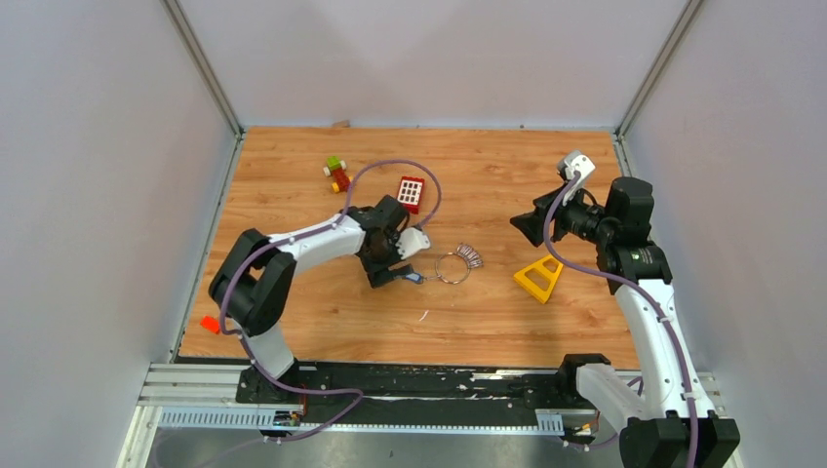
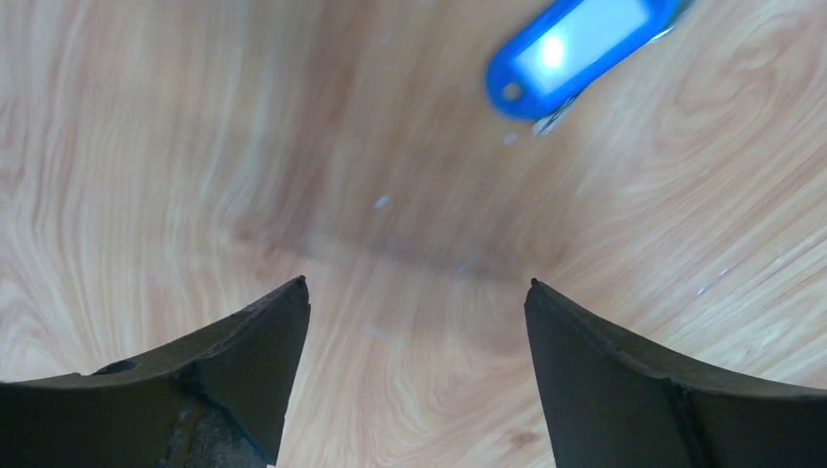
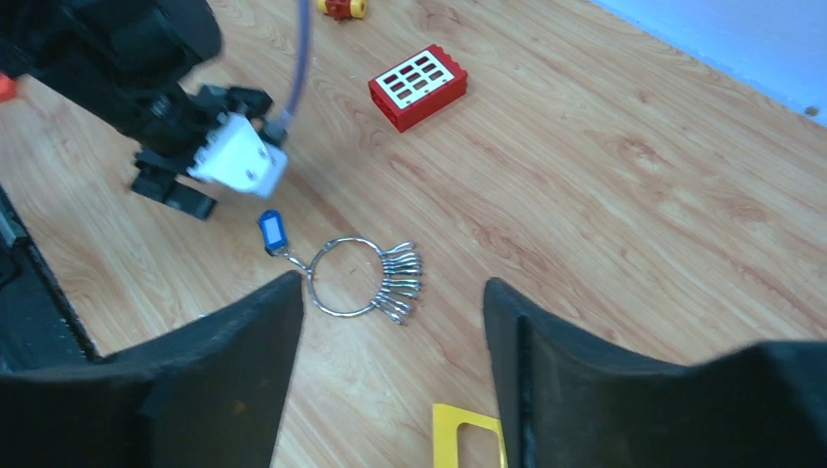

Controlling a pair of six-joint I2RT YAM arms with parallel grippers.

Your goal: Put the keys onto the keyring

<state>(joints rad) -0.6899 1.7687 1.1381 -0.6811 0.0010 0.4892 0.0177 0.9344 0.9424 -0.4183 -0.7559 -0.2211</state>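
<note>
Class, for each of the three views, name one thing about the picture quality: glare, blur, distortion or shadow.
Left wrist: white glare on the blue tag, wood grain seemingly bowed by the lens. Right wrist: its own fingers dark and soft, the keyring sharp. Top external: even light, faint shadows, keys too small to resolve.

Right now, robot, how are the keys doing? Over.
Both open, empty: left gripper low beside the blue tag, right gripper raised. Keys fanned along the keyring, flat on the table. Red brick, yellow block well clear.
</note>
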